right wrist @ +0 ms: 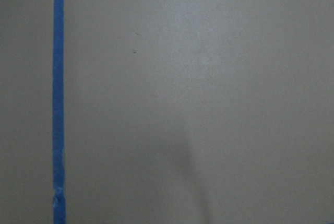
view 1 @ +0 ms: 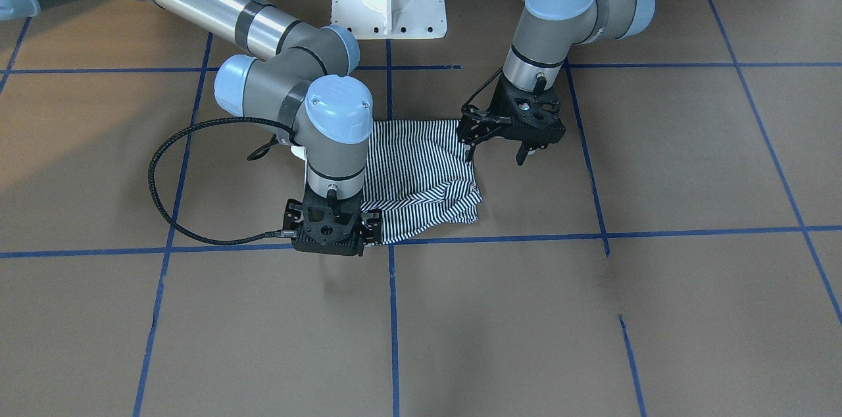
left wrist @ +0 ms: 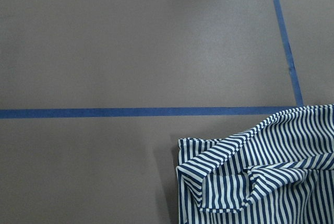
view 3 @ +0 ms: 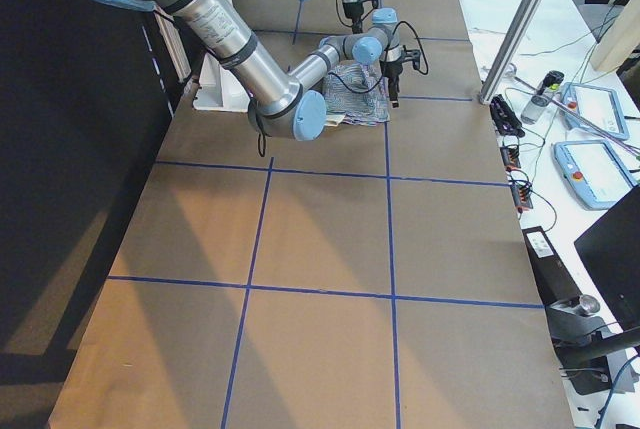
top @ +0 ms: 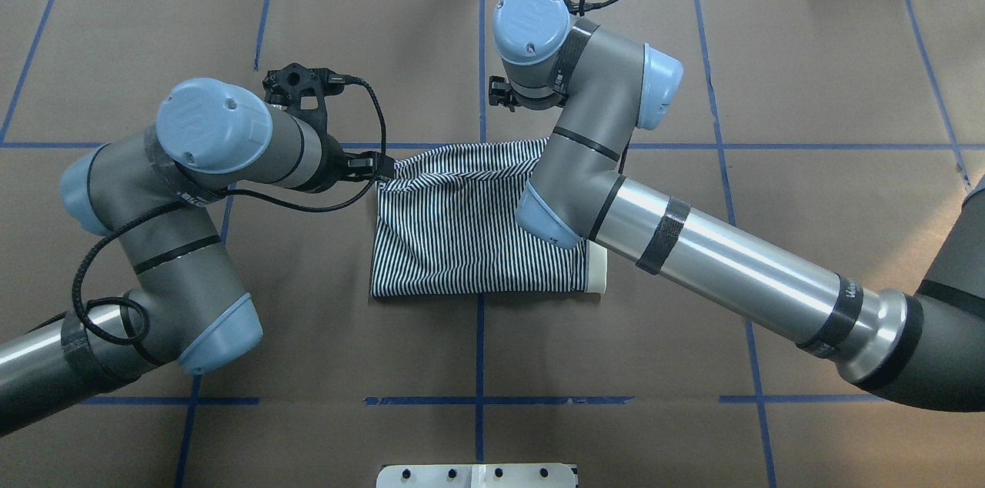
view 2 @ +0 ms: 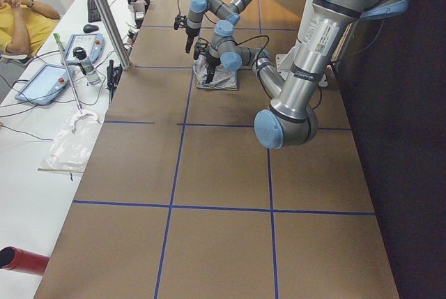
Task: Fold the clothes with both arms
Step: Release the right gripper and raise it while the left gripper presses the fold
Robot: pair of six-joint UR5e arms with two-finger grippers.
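Navy-and-white striped polo shirt (top: 462,242), cream collar (top: 596,271); brown table (top: 808,65), blue tape grid (top: 479,349).

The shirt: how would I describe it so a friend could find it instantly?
Start at the brown table crossed by blue tape lines and go to its middle. The shirt lies folded there. It alone has thin navy-and-white stripes, with a cream collar showing at one edge.

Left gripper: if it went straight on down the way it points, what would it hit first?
Probably the shirt: the open left gripper points down over its side edge, one finger above the stripes, the other above bare table. Depth is unclear; it may just miss the cloth.
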